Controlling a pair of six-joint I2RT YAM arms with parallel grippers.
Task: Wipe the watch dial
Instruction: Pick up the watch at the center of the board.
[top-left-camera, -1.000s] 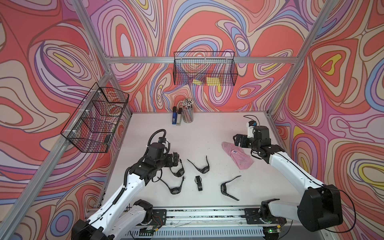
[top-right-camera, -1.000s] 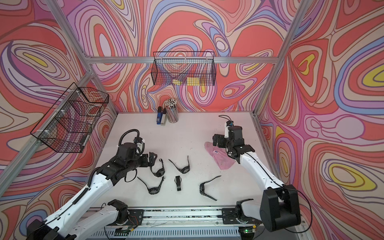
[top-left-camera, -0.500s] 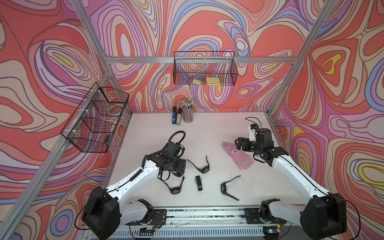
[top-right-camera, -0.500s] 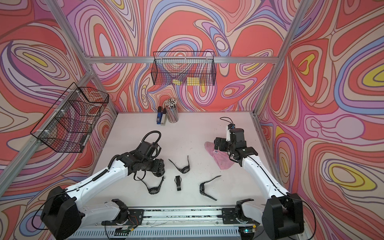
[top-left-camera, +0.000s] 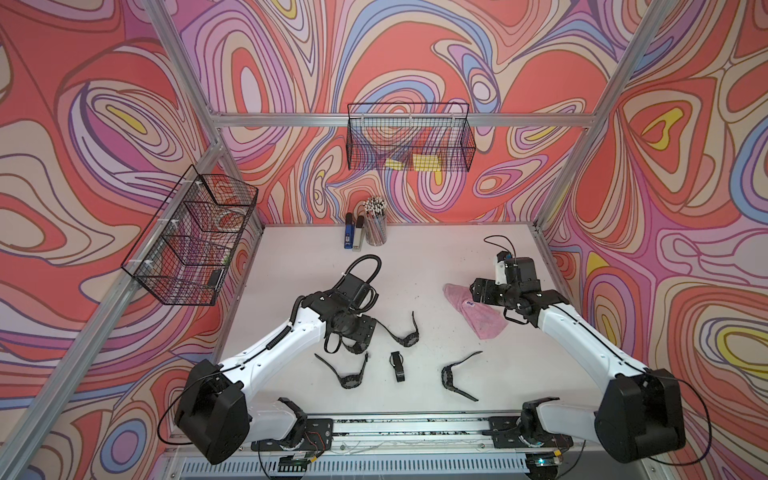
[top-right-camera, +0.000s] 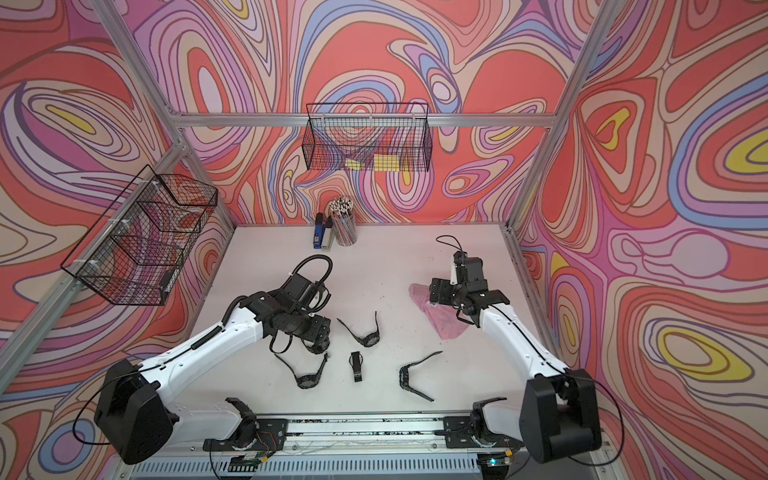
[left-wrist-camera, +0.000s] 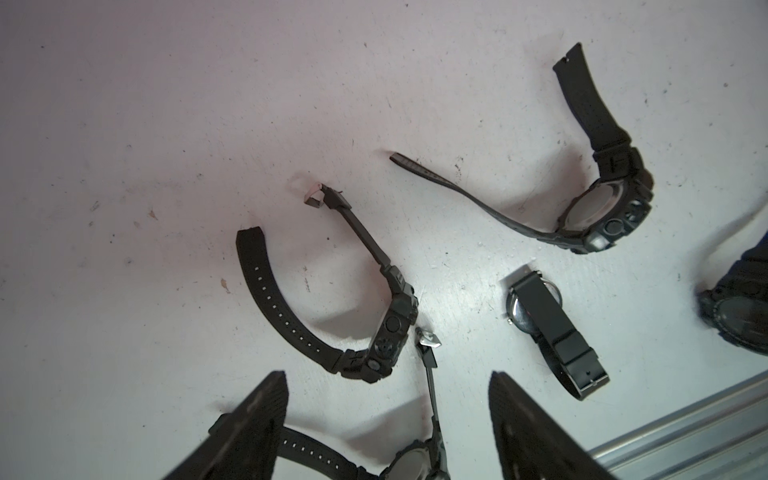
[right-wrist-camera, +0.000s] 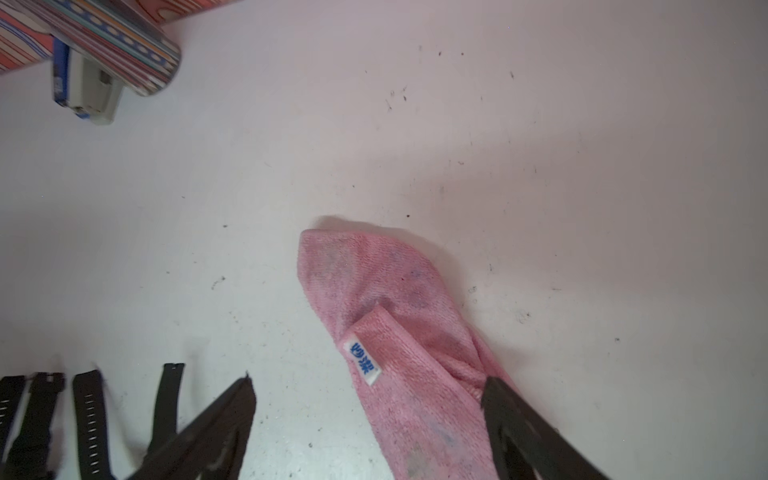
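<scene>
**Front edge.** The aluminium base rail (top-left-camera: 415, 420) bounds the white tabletop (top-left-camera: 436, 257) on the near side. Just beyond it lie a black watch with splayed straps (top-left-camera: 454, 376), a slim black flat-band watch (top-left-camera: 398, 366) and a black chunky watch with a steel buckle (top-left-camera: 350, 379). None is held.

**Left gripper** (left-wrist-camera: 387, 372). The fingers are spread wide and empty. They hover over the buckle strap of the last-named watch. A black chunky watch lying on its side (left-wrist-camera: 388, 328) sits just beyond the fingertips. A black watch with upturned straps (top-left-camera: 406, 338) sits near, to the right.

**Right gripper** (right-wrist-camera: 368, 377). The jaws are wide and empty, straddling the folded pink microfibre cloth (right-wrist-camera: 374, 282). One finger overlaps the cloth's edge in view, but is well above it, not touching.

**Assessment.** This looks like the pick-up stage, with no wiping begun.
- The right jaws should close on the raised fold beside the white label (right-wrist-camera: 362, 358), not on flat fabric.
- The left should take one case by its flanks with the dial uncovered, and avoid catching the neighbouring strap.

**Clearances.** The bare table between watches and cloth suits the wipe. The cloth lies near the tabletop's right edge, so it should be drawn inward. At the far end, a striped pencil cup (top-left-camera: 376, 226) and a blue stapler (top-left-camera: 348, 235) stand well clear.
</scene>
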